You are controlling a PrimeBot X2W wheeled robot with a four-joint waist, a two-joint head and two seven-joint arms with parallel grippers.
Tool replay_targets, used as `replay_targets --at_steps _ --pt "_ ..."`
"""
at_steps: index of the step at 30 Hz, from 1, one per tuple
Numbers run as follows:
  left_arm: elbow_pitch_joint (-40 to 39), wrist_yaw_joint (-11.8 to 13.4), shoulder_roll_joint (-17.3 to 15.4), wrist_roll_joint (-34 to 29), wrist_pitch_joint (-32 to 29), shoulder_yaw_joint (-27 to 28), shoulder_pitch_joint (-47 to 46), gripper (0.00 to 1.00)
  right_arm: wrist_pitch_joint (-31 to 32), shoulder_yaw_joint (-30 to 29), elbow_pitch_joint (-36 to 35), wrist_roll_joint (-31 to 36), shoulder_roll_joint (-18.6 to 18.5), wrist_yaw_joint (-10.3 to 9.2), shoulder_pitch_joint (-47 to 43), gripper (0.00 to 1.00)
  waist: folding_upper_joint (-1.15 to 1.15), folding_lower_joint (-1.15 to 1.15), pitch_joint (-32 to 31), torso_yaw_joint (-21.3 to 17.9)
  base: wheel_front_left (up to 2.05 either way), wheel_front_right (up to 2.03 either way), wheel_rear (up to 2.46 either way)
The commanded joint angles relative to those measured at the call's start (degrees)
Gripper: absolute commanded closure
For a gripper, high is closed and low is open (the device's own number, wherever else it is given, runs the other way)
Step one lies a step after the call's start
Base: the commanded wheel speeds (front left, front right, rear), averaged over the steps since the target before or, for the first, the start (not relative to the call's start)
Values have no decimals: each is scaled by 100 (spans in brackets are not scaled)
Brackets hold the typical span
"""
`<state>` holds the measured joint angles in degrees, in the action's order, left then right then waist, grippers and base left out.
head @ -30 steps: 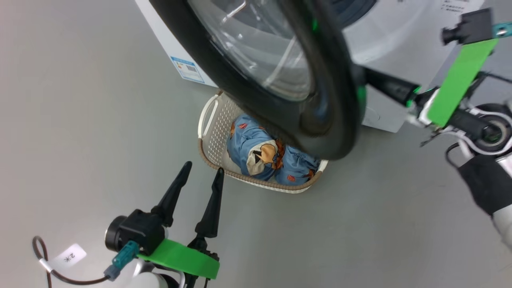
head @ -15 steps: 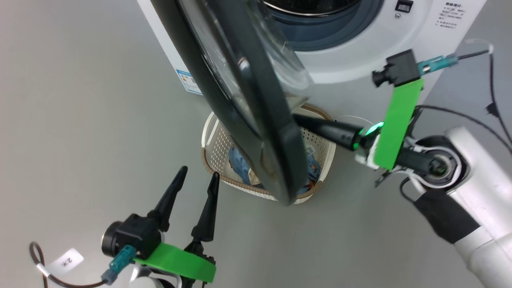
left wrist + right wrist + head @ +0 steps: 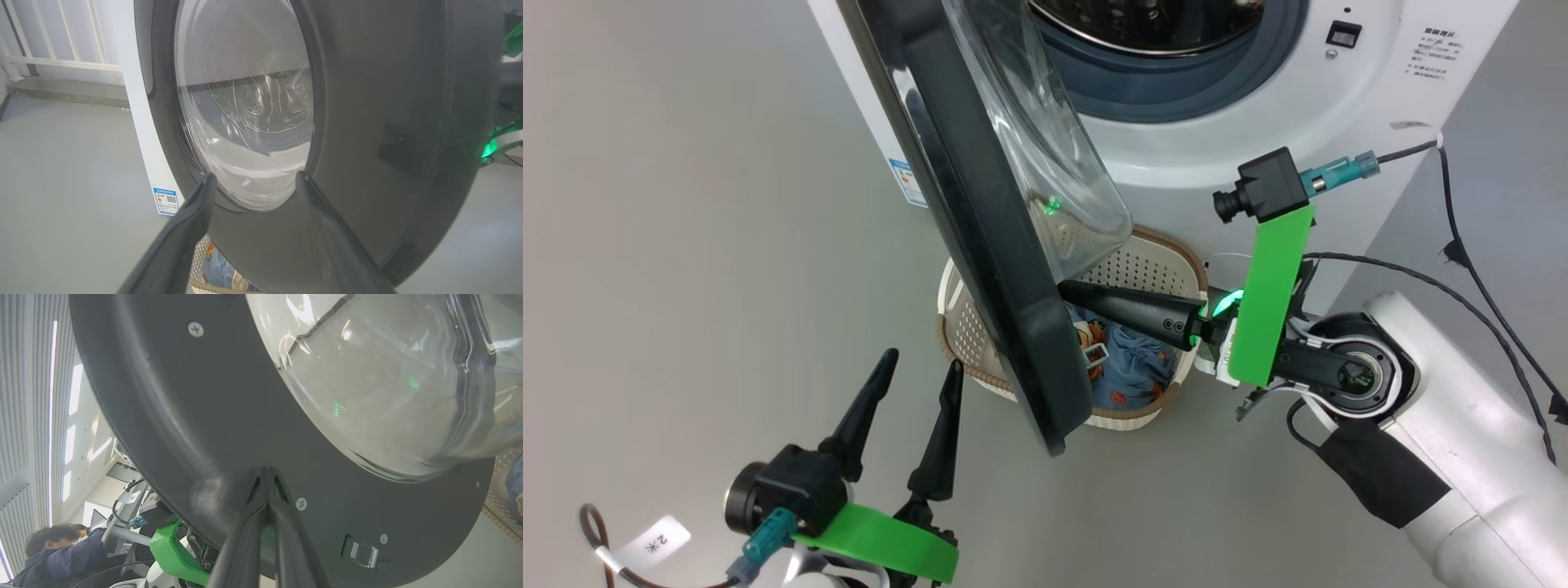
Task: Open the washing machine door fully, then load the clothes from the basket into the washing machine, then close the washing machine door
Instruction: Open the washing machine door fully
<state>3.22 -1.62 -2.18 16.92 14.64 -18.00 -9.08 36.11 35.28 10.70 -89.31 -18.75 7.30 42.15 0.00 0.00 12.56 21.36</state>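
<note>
**Right end effector set against the inner face of the half-open door**

The washing machine door (image 3: 980, 245) stands edge-on in the head view, slanting down toward the basket (image 3: 1143, 412). The right end effector (image 3: 1068, 290), fingers pressed together, touches the door's dark grey inner face just below the glass bowl, so opening it fully looks like a push to the robot's left. The left end effector (image 3: 922, 359), spread and empty, hangs on the outer side, likely in the swing path. The clothes (image 3: 1135, 367) lie in the basket on the floor under the door, before the washing machine (image 3: 1339, 106).
</note>
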Motion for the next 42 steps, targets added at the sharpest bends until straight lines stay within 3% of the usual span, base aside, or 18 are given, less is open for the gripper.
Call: replay_targets --at_steps 1,2,4,5,6,21,34,42 --pt "-98 -17 -70 -56 36 223 27 0 -102 57 -144 18 152 19 -156 100 0 0 -48 -36 0 0 0" --pt "-89 -21 -70 -57 36 235 40 0 -150 50 -135 26 149 19 -178 91 0 0 -80 -61 0 0 0" --pt "-61 -55 -70 -55 36 260 62 0 -279 30 -96 77 110 19 -240 58 0 0 -144 -112 0 0 0" --pt "-40 -86 -70 -47 36 273 74 0 -387 8 -57 112 83 19 -291 20 0 0 -188 -137 0 0 0" --pt "10 -120 -70 -63 36 289 92 0 -495 -17 -4 124 61 19 -361 0 0 0 -230 -166 0 0 0" --pt "284 -449 -70 -398 36 812 398 0 -1530 -267 166 55 -594 19 -1680 0 0 0 -622 -797 0 0 0" --pt "291 -562 -70 -498 36 1185 716 0 -2655 -396 260 295 -1265 19 -2892 0 0 0 -890 -1327 0 0 0" --pt "284 -582 -70 -547 36 1303 908 0 -3671 -385 503 565 -1710 19 -3519 0 0 0 -1036 -1543 0 0 0"
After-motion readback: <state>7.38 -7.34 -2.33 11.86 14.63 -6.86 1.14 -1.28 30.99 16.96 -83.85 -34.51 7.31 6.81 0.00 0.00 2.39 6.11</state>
